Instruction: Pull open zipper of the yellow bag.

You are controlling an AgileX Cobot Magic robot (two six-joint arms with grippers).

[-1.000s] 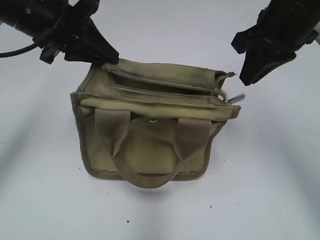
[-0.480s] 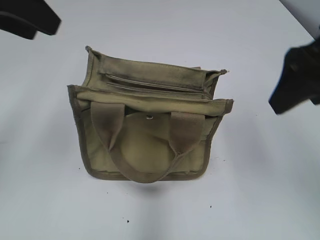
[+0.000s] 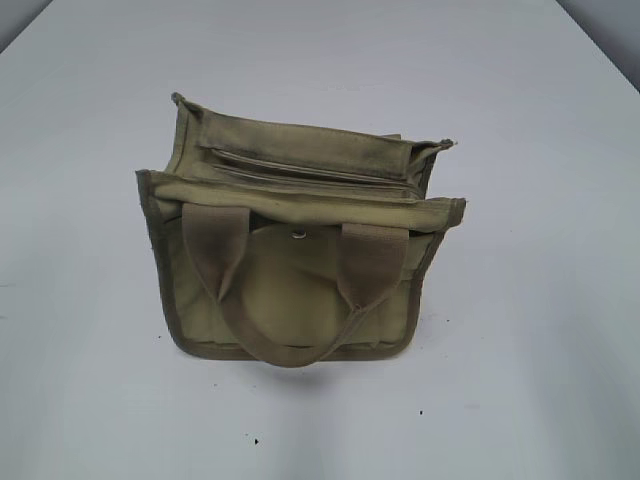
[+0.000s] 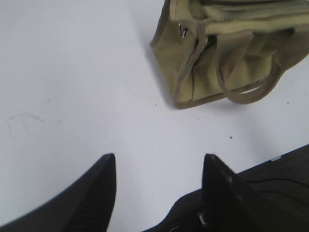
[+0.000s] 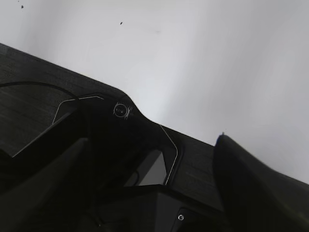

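Note:
The yellow bag stands alone on the white table, handles and snap flap towards the camera. Its zipper is open, with the two edges apart across the top; I cannot make out the pull tab there. In the left wrist view the bag lies at the upper right, with a small silver metal piece at its near end. My left gripper hangs open over bare table, well away from the bag. My right gripper is open over a dark machine base, with no bag in that view. Neither gripper shows in the exterior view.
A round snap stud sits on the front flap between the two webbing handles. A dark machine base fills the lower part of the right wrist view and a corner of the left wrist view.
Both grippers have let go of the bag's ends, opened, and drawn back out of the exterior view. The bag has settled slightly and stands free.

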